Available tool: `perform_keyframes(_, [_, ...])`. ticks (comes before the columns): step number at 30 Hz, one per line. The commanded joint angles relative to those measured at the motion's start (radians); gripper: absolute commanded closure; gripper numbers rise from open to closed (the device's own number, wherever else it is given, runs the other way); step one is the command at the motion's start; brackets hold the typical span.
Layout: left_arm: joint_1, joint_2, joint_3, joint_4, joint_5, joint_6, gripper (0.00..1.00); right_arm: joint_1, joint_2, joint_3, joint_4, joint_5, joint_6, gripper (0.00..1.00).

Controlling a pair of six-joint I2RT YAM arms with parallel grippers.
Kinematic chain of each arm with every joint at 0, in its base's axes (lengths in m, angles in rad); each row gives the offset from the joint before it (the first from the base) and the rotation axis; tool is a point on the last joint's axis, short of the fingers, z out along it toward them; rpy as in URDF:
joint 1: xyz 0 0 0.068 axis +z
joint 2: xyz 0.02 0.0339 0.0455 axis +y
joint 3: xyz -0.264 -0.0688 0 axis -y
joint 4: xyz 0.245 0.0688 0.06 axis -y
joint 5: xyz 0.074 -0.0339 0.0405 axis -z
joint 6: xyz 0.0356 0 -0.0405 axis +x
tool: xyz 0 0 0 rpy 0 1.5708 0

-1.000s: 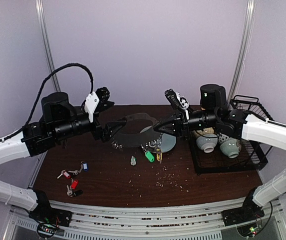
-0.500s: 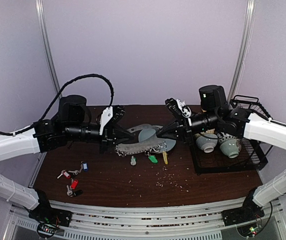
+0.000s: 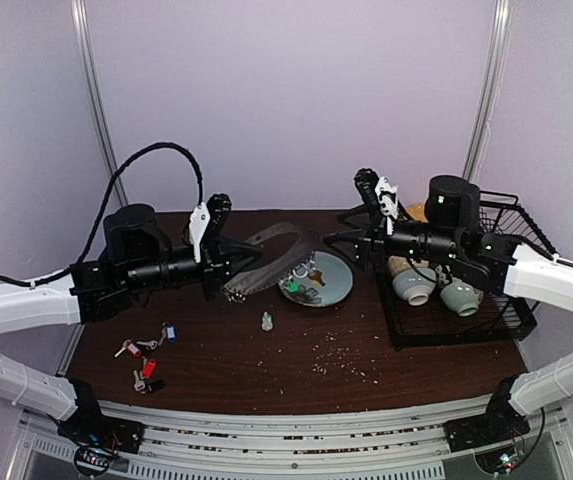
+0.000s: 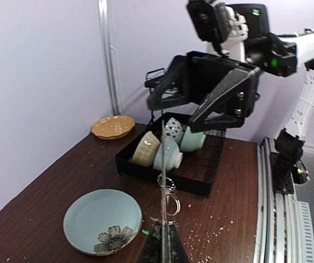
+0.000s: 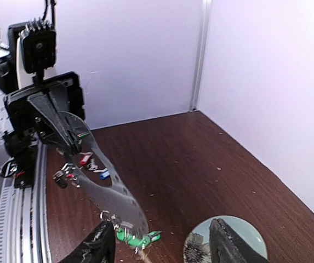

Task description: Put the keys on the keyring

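Observation:
My left gripper (image 3: 228,270) is shut on one end of the keyring (image 3: 266,258), a wide grey loop slanting up toward the right. In the left wrist view the keyring (image 4: 162,164) shows edge-on, rising from my left gripper (image 4: 162,249), with small split rings (image 4: 169,193) threaded on it. A green-tagged key (image 5: 137,239) hangs at its lower end. Green and yellow keys (image 3: 302,284) show over the plate; contact cannot be told. My right gripper (image 3: 348,243) (image 5: 165,246) is open and off the keyring. Loose red and blue keys (image 3: 146,352) lie on the left of the table.
A pale green flowered plate (image 3: 338,290) sits mid-table. A black wire rack (image 3: 486,320) with bowls (image 3: 414,285) fills the right side. A tiny clear bottle (image 3: 266,321) stands in front of the plate. A yellow dish (image 4: 113,126) lies by the back wall. Crumbs dot the table.
My left gripper closed on the keyring. My right gripper opened, let the keyring go and drew back right. The hanging keys shifted from in front of the plate to over it.

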Motion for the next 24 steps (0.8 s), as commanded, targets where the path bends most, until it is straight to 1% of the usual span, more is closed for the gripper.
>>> perform_keyframes(1, [0.0, -0.042, -0.05, 0.265, -0.165, -0.119, 1.0, -0.001, -0.122, -0.098, 0.162, 0.275, 0.113, 0.42])
perform_keyframes(3, [-0.009, -0.052, -0.078, 0.328, -0.167, -0.125, 1.0, 0.01, -0.171, -0.154, 0.201, 0.246, 0.129, 0.47])
perform_keyframes(4, [-0.017, -0.053, -0.083, 0.34, -0.184, -0.119, 1.0, 0.017, -0.185, -0.182, 0.232, 0.2, 0.134, 0.51])
perform_keyframes(6, [-0.041, -0.045, -0.074, 0.341, -0.231, -0.089, 1.0, 0.04, -0.196, -0.251, 0.339, 0.095, 0.177, 0.57])
perform_keyframes(7, [-0.054, -0.041, -0.071, 0.344, -0.249, -0.071, 1.0, 0.049, -0.188, -0.278, 0.396, 0.059, 0.207, 0.57])
perform_keyframes(8, [-0.067, -0.037, -0.071, 0.359, -0.263, -0.053, 1.0, 0.061, -0.175, -0.297, 0.45, 0.056, 0.233, 0.59])
perform_keyframes(11, [-0.103, -0.022, -0.072, 0.403, -0.312, -0.029, 1.0, 0.095, -0.091, -0.32, 0.573, 0.125, 0.291, 0.69])
perform_keyframes(13, [-0.125, -0.008, -0.07, 0.431, -0.345, -0.013, 1.0, 0.117, -0.012, -0.302, 0.615, 0.16, 0.306, 0.74])
perform_keyframes(15, [-0.139, 0.006, -0.073, 0.464, -0.353, -0.008, 1.0, 0.129, 0.065, -0.252, 0.609, 0.218, 0.348, 0.79])
perform_keyframes(17, [-0.145, 0.02, -0.074, 0.479, -0.374, -0.015, 1.0, 0.132, 0.098, -0.239, 0.636, 0.184, 0.36, 0.79])
perform_keyframes(20, [-0.148, 0.042, -0.072, 0.481, -0.385, -0.004, 1.0, 0.135, 0.089, -0.27, 0.69, 0.156, 0.359, 0.78])
perform_keyframes(22, [-0.148, 0.044, -0.073, 0.479, -0.392, 0.007, 1.0, 0.131, 0.064, -0.285, 0.67, 0.131, 0.331, 0.78])
perform_keyframes(24, [-0.149, 0.045, -0.072, 0.478, -0.405, 0.022, 1.0, 0.119, 0.036, -0.287, 0.614, 0.064, 0.307, 0.77])
